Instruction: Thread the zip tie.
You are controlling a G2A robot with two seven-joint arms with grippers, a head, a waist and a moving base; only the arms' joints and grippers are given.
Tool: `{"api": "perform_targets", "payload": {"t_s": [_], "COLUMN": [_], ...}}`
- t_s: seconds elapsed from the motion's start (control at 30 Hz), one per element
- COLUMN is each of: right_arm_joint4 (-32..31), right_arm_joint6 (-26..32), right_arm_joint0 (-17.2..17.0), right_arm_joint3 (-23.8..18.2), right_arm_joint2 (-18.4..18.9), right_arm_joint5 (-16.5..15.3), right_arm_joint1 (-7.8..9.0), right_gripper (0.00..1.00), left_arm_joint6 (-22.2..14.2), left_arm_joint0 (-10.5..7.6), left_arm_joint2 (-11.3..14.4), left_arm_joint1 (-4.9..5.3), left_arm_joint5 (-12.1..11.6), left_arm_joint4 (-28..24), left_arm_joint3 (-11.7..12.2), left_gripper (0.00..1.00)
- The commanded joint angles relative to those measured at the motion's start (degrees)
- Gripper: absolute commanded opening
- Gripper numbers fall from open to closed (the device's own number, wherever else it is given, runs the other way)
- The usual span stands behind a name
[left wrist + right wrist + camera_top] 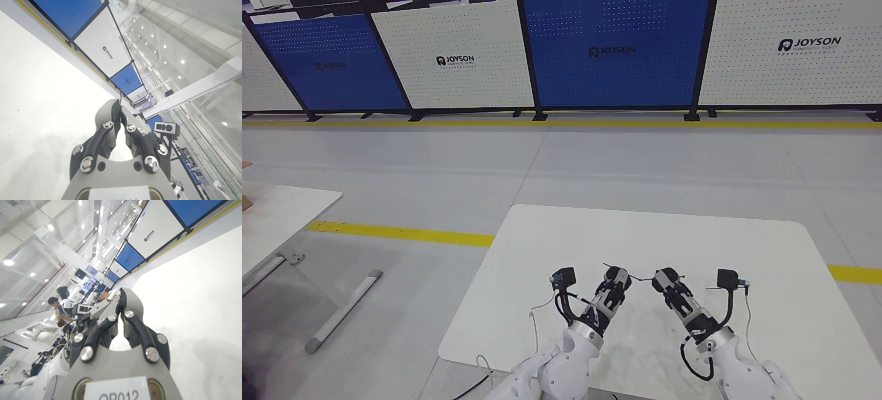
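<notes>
A: Item one, left gripper (119, 108)?
B: Clenched on the zip tie (120, 93); thin black strip stands out past its tip, above the table (542, 250).
A: Item two, right gripper (121, 300)?
B: Clamped closed; contents cannot be told. Held near the left gripper, tips facing, tie between them.

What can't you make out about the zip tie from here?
- Left wrist view: the zip tie shows only its tip; the shut left gripper hides the rest.
- Right wrist view: the right gripper is shut; anything pinched is hidden.
- Top view: too small to tell whether the zip tie is threaded.
</notes>
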Motion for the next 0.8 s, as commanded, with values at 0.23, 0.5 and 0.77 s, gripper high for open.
{"api": "perform_targets", "payload": {"t_s": [0.23, 0.5, 0.77], "right_arm_joint4": [-0.2, -0.56, 0.68], "right_arm_joint6": [0.4, 1.17, 1.35], "right_arm_joint0": [0.76, 1.51, 1.47], "right_arm_joint3": [0.74, 1.23, 1.17], "right_arm_joint2": [-0.32, -0.94, -0.67], "right_arm_joint5": [0.82, 1.94, 0.73], "right_arm_joint1": [-0.26, -0.54, -0.67], "right_gripper": [0.0, 0.0, 0.44], "left_arm_joint6": [-0.66, -1.74, -1.98], "left_arm_joint0": [0.16, 0.66, 0.51], "left_arm_joint2": [-0.43, -1.03, -1.43], "left_arm_joint1": [-0.33, -0.44, -0.69], "left_arm_joint5": [-0.46, -1.28, -0.69], "left_arm_joint4": [-0.17, 0.0, 0.24], "left_arm_joint3": [0.08, -0.19, 0.47], "left_gripper": [0.0, 0.0, 0.0]}}
